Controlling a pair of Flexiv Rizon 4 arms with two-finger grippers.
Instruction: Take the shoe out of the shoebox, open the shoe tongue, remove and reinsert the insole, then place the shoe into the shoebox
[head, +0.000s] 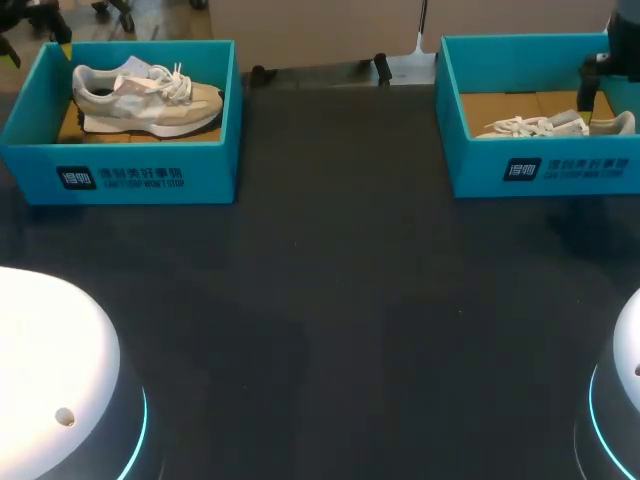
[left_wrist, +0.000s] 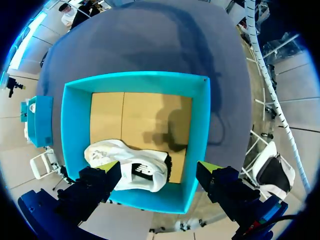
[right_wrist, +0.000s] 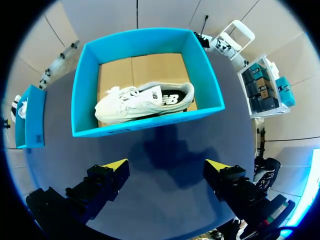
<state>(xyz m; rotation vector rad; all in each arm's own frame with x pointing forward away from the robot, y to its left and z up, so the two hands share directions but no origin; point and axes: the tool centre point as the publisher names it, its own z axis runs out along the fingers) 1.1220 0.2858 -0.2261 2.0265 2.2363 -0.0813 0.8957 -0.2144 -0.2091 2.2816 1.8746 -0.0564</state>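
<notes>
Two blue shoeboxes stand at the table's far side. The left shoebox (head: 140, 170) holds a grey and white shoe (head: 150, 95), toe pointing right. In the left wrist view my left gripper (left_wrist: 160, 167) hangs open above this box (left_wrist: 200, 135), with the shoe (left_wrist: 140, 167) below and between its fingers, by the box's far wall. The right shoebox (head: 560, 170) holds a second white shoe (head: 555, 125) against its front wall. My right gripper (right_wrist: 166, 164) is open high over the dark table, with that box (right_wrist: 150, 121) and shoe (right_wrist: 142, 100) ahead of it. Neither gripper touches anything.
Brown cardboard lines both box floors. The dark table (head: 340, 300) stretches between the boxes and toward me. My arms' white round bases (head: 50, 370) (head: 625, 400) sit at the near corners. My right arm (head: 612, 60) shows above the right box.
</notes>
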